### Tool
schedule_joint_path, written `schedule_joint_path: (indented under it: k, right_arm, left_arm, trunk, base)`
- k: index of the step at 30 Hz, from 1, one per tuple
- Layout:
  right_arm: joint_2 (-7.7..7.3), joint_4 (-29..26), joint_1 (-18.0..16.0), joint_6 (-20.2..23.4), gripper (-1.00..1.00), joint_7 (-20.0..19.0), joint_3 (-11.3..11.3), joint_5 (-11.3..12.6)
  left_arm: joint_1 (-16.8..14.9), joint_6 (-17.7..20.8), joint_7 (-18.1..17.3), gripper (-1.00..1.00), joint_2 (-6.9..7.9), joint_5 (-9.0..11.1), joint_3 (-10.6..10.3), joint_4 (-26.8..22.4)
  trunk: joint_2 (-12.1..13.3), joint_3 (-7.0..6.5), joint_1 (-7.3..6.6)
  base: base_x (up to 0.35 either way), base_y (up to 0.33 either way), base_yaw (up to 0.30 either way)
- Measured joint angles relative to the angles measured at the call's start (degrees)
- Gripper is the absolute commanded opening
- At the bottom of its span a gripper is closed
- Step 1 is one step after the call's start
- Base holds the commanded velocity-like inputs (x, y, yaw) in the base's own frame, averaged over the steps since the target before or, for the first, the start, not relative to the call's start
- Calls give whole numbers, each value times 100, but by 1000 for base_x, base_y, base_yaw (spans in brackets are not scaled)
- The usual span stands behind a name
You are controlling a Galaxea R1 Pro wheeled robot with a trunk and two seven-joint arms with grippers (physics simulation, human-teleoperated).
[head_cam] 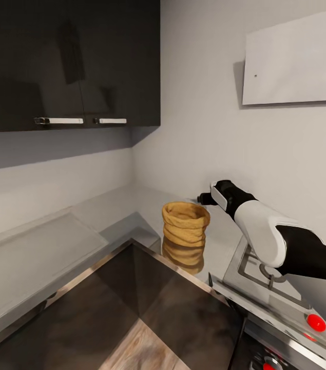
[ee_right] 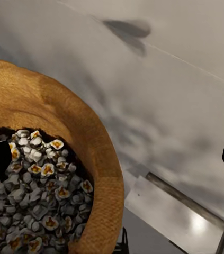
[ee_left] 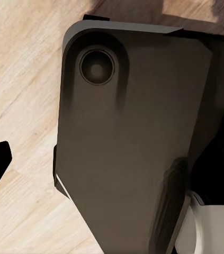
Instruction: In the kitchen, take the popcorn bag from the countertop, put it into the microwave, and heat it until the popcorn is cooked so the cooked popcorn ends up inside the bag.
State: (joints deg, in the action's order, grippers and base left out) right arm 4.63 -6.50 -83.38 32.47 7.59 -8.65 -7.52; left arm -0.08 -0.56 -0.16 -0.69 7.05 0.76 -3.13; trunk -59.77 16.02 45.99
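The popcorn bag (head_cam: 186, 228) stands upright on the countertop (head_cam: 127, 205) beside the gas hob (head_cam: 265, 277); the right gripper (head_cam: 204, 197), fingers spread, hovers beyond its rim, seemingly lining up a grasp. The left gripper's state is unclear.

Pale grey walls (head_cam: 265, 149) meet in a far corner. High on the left hangs a glossy black wall cabinet (head_cam: 68, 61) with two doors and two short silver handles (head_cam: 59, 121) along its lower edge — faint reflections show in the doors. On the right wall sits a flat white panel (head_cam: 296, 61), tilted in the view, casting a soft shadow below it. At the near right stands a steel gas hob (head_cam: 275, 288) with a burner ring and red knobs (head_cam: 316, 322) on its front. The floor is light wood plank (head_cam: 142, 349) — partly in shadow. Lighting is even and diffuse, with no lamp or window visible.
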Motion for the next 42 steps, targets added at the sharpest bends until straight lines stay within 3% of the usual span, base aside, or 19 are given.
schedule_joint_path:
  k: [7, 14, 42]
  right_arm:
    - [-1, 0, 0, 28, 100, 1, 0, 5]
    - [-8, 375, 0, 66, 100, -13, 0, 5]
    - [-17, 610, 1, 40, 100, -26, 1, 10]
  left_arm:
    - [0, 0, 0, 100, 0, 0, 0, 0]
    - [0, 1, 0, 100, 0, 0, 1, 0]
    - [0, 0, 0, 100, 1, 0, 0, 0]
  trunk:
    - [0, 0, 0]
    - [0, 0, 0]
    - [-1, 0, -2]
  base:
    - [0, 0, 0]
    - [0, 0, 0]
    - [39, 0, 0]
